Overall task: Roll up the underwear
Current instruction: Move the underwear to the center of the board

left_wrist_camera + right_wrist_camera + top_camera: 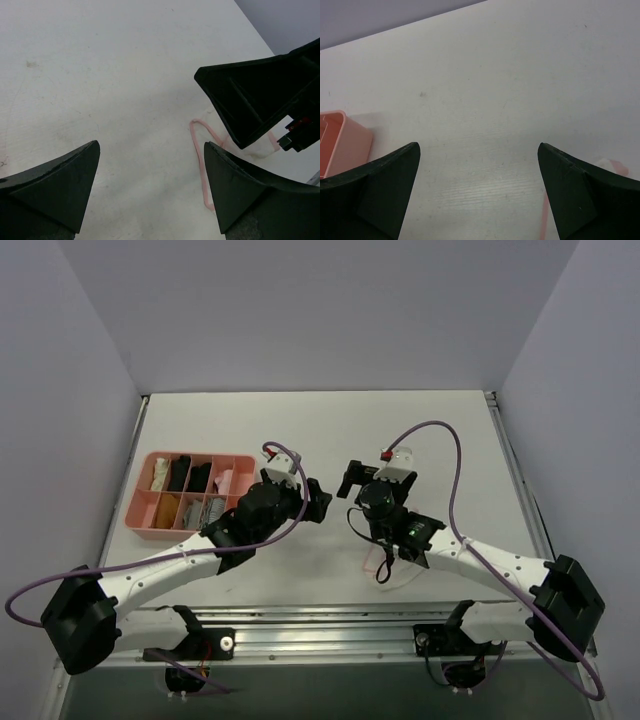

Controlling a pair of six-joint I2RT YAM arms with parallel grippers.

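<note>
Currently, left to right: pink tray [165, 533] sits on the white surface [440, 440] at far left, split into compartments holding rolled garments [178, 476] in black, beige and grey. Can't make out which compartment holds which roll beyond that.

Left claw [321, 500] is just right of the tray, pointing away from it. Fingers [60, 185] spread wide in its wrist view, nothing between them, only bare surface below. Released.

Right claw [347, 480] comes next, further right of the tray, tips pointing to the back of the table, with a small gap between the two claws. Its wrist view also shows the fingers [385, 185] wide apart and gripping nothing; the tray's corner [345, 145] shows at that frame's left edge. Released as well.

Underwear [385, 568] lies on the surface well right of the tray and nearer the arm bases than either claw. It's partly hidden under the right arm's forearm. White cloth is barely distinguishable from the surface; the pink trim reads as a thin loop. From the left wrist view the trim [198, 155] runs out from behind the right claw's finger. The right wrist view catches only a sliver [610, 164] at the lower right corner. Neither claw touches it. Can't tell whether it is flat or bunched.

Purple cable [455, 470] arcs over the right arm.
</note>
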